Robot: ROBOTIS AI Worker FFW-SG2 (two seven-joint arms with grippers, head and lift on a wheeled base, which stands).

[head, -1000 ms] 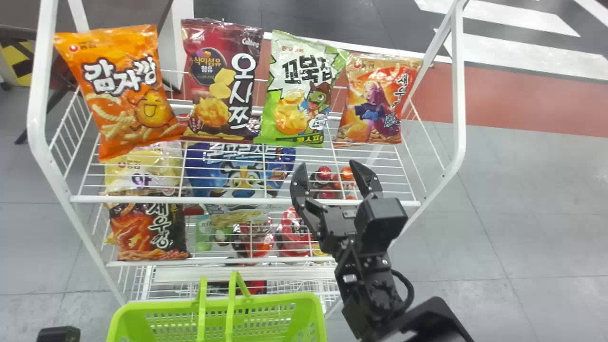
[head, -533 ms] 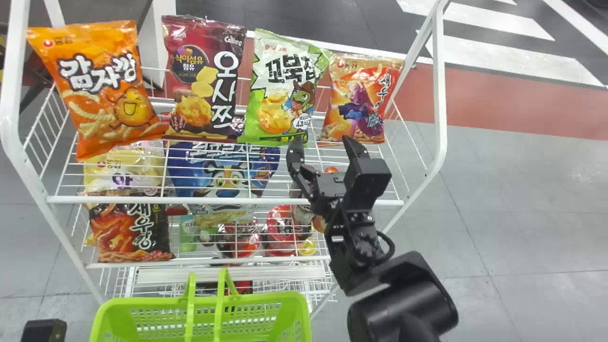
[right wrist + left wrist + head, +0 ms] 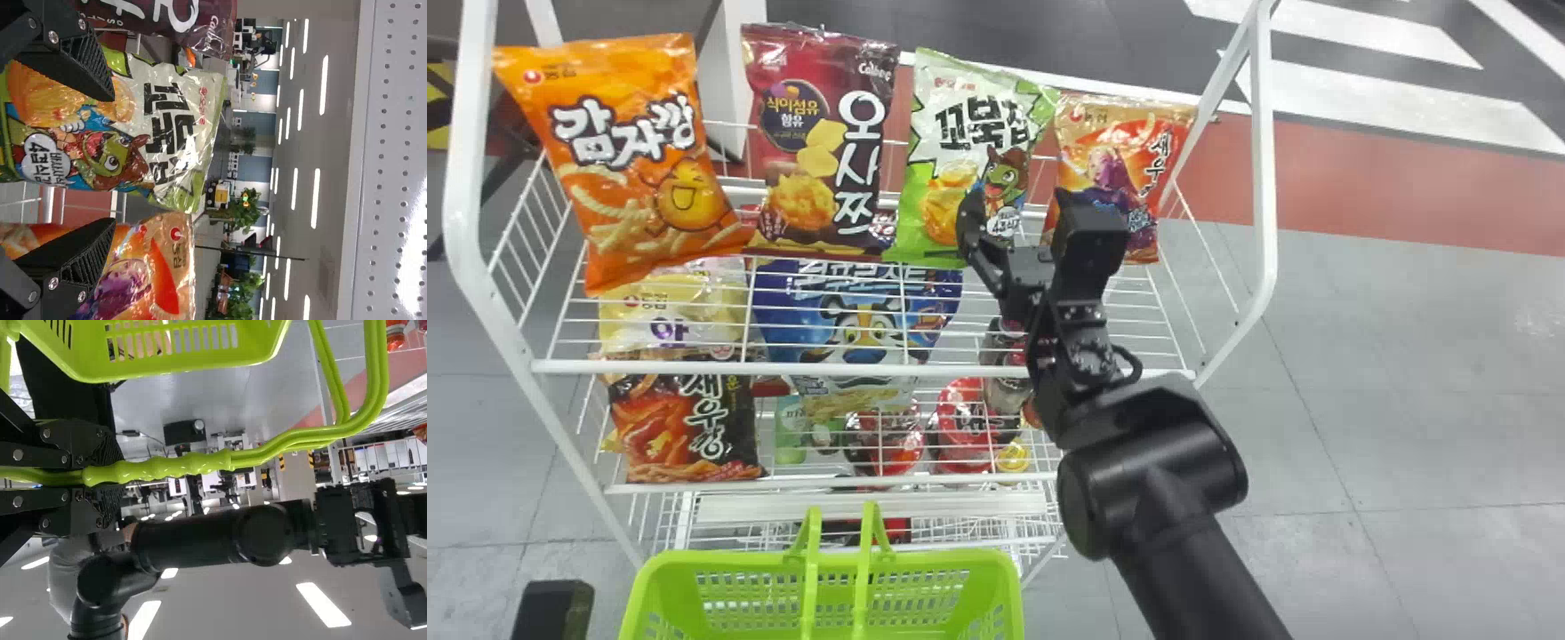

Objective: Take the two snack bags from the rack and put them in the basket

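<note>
Before the upper row of the white wire rack (image 3: 649,366), the right gripper (image 3: 1016,203) is open, at the lower part of the green-and-white snack bag (image 3: 947,116) with a cartoon turtle. Right wrist view: its two black fingers (image 3: 83,63) are spread wide, one overlapping the green-and-white bag, the other the orange-red snack bag (image 3: 1092,133) with a purple-haired figure; whether either touches cannot be told.

Upper row, from the robot's left: bright orange snack bag (image 3: 618,191), tilted; dark red snack bag (image 3: 800,160) with pictured chips; then the green-and-white one and the orange-red one. All four are on the rack. Which two are meant cannot be told.

Lower on the rack: pale yellow bag (image 3: 627,333), blue bag (image 3: 791,311) with a tiger face, black-and-red bag (image 3: 649,427), and red round tubs (image 3: 965,413) near the blue bag.

Bright green plastic basket (image 3: 996,569): in front of the rack, nearer the robot, handles up. Left gripper (image 3: 551,609): at the basket's left; in the left wrist view it is closed around the green handles (image 3: 173,468).
</note>
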